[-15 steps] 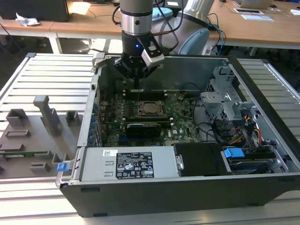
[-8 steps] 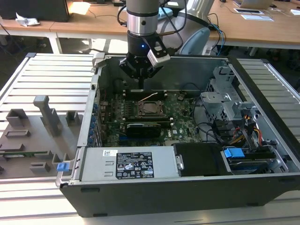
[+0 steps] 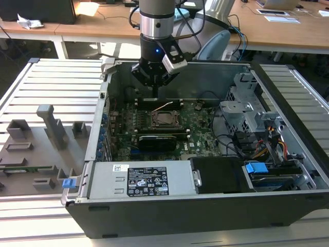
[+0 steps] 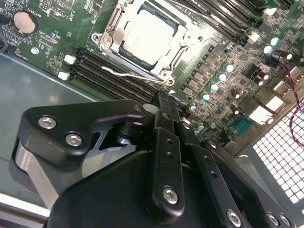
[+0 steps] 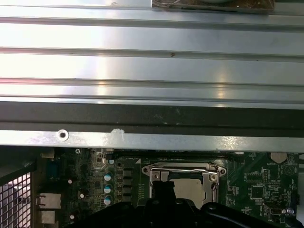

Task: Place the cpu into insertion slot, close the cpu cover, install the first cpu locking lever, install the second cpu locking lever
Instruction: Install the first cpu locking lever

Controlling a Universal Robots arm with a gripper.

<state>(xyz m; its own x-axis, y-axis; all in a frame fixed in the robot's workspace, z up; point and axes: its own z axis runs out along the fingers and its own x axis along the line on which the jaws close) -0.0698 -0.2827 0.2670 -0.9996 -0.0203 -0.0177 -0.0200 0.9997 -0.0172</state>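
One cpu [image 4: 149, 38], flat, silver top upward

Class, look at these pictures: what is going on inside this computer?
A robot arm's gripper, shut and empty, hovers just above the motherboard inside an open computer case. The cpu is already seated there, with the cpu cover down around it. Whether the wire levers are latched is unclear.

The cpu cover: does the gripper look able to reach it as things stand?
Probably yes. The gripper hangs above the board close to the cpu cover, which lies down around the cpu, and nothing stands between them.
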